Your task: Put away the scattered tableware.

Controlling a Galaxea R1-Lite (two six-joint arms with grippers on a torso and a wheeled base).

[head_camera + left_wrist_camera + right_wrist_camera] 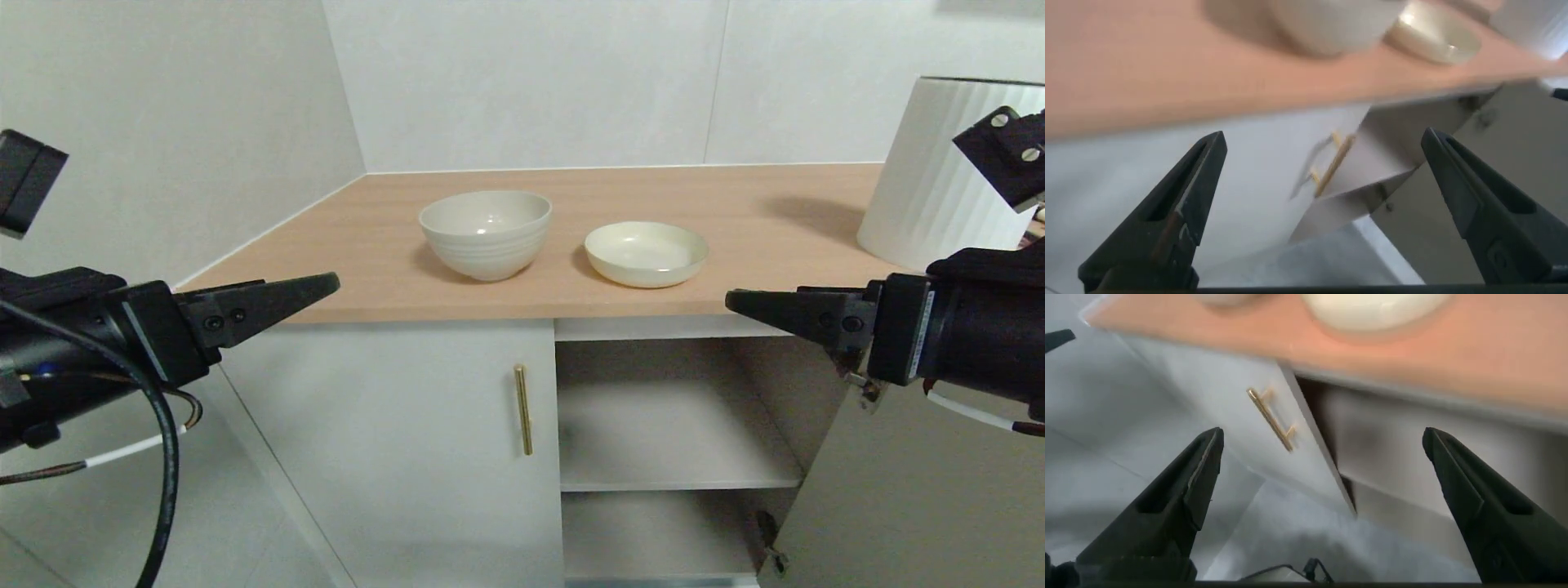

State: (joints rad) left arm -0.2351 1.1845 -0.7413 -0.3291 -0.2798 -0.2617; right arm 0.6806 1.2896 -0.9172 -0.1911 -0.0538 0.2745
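Note:
A deep cream bowl (486, 233) and a shallow cream dish (646, 253) stand side by side on the wooden countertop (767, 212). My left gripper (324, 285) hovers in front of the counter's front edge, left of the bowl, open and holding nothing. My right gripper (735, 301) hangs just below the edge, right of the dish, also open and holding nothing. From the left wrist, the bowl (1327, 24) and dish (1433, 37) lie beyond the spread gripper (1323, 137). The right wrist view has the dish (1372, 306) past its gripper (1322, 434).
Under the counter, the left cabinet door is closed and has a brass handle (523, 408). The right door (898, 490) is swung open, showing bare shelves (678, 433). A white ribbed cylinder (939, 180) stands on the counter's right end. Walls close off the left side and the back.

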